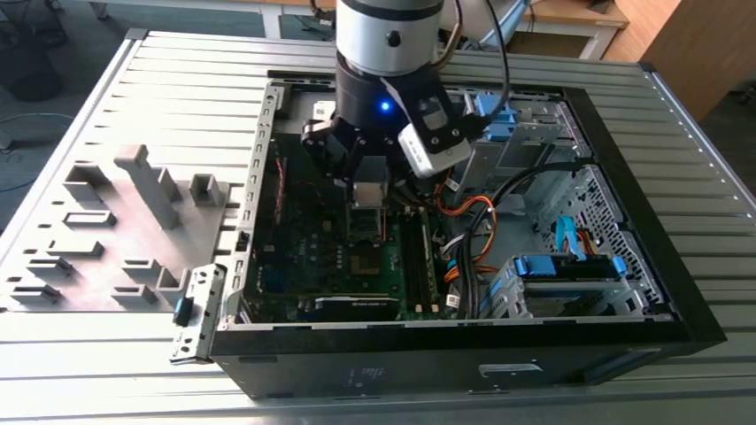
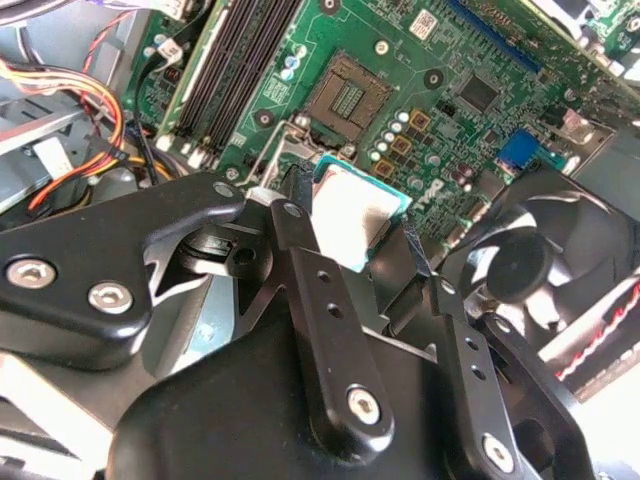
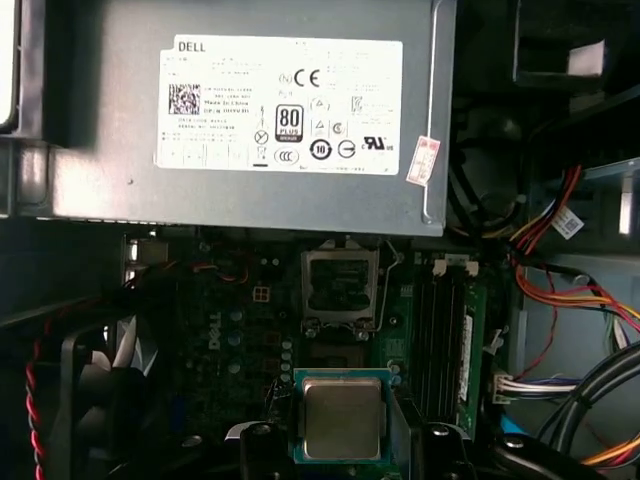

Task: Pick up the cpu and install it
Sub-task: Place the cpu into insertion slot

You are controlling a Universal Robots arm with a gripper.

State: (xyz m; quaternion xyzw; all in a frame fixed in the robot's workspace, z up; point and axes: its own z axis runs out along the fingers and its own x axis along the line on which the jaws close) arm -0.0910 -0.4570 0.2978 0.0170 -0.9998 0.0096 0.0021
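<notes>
Right now the claw (image 1: pixel 370 190) pinches the cpu (image 3: pixel 341 418) by two opposite edges, holding it flat above the motherboard (image 3: pixel 230 330) inside the computer case (image 1: pixel 661 328), near the open socket (image 3: pixel 340 285). Lowered tilted or off-centre, the chip would likely damage the socket's contacts or slip from the grip.

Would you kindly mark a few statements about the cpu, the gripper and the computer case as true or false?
1. The gripper is clamped on the cpu. True.
2. The cpu is seated in the socket. False: the socket is empty and the cpu is held above the board.
3. The computer case lies open with the motherboard facing up. True.
4. The grey box with a white label lies outside the computer case. False: it sits inside, right beside the motherboard.
</notes>
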